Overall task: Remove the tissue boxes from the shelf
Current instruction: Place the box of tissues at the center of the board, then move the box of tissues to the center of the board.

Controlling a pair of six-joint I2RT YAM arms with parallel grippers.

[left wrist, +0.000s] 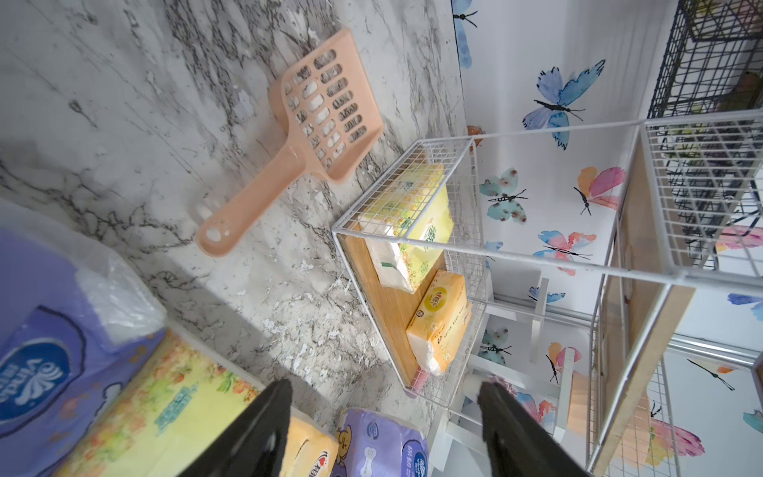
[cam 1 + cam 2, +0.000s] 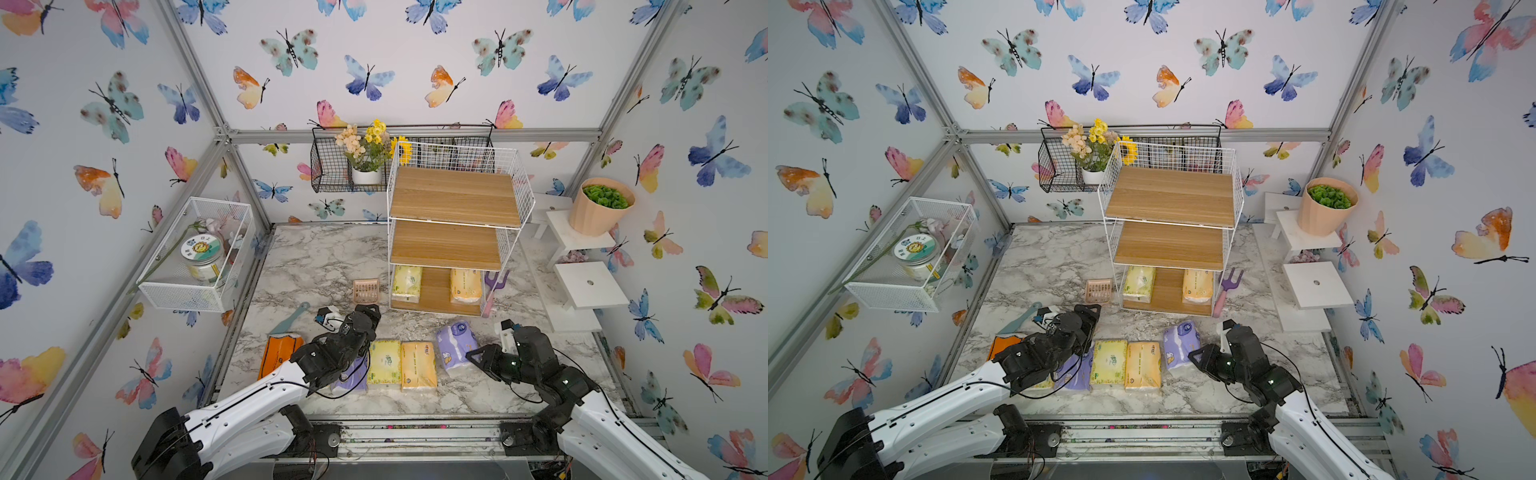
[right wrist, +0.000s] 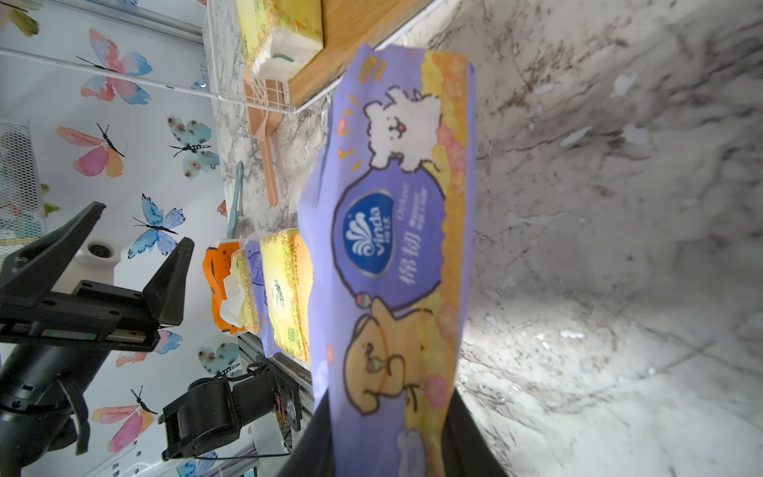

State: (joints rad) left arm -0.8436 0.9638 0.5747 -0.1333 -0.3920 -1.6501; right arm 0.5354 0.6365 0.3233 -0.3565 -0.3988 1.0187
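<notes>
- I am watching the right fingers (image 3: 466, 433) pinching narrow on a purple tissue pack (image 3: 388, 231). The pack is standing on edge between them and reaching out past the tips toward the shelf (image 2: 455, 195).
- In both top views that pack is tilting near the front edge of the desk (image 2: 311, 257), right of the middle, at the right end of a row of packs. I cannot tell whether it is touching the desk.
- The left fingers (image 1: 274, 409) are standing wide with nothing between them. They are hovering over the left half of the desk, just behind the row and apart from the shelf.
- The row is lying along the front edge. A bright orange pack (image 2: 276, 353) is lying toward the front left corner, and a second purple pack (image 2: 349, 380) is lying partly under the left arm. Next a pale yellow-green pack (image 2: 384, 361) and a light orange pack (image 2: 419, 365) are lying side by side.
- The shelf is standing on the right half of the desk, toward the back edge. Its bottom tier is holding a shelved yellow-green pack (image 2: 407, 282) on the left and a shelved orange pack (image 2: 465, 284) on the right, both well apart from either pair of fingers.
</notes>
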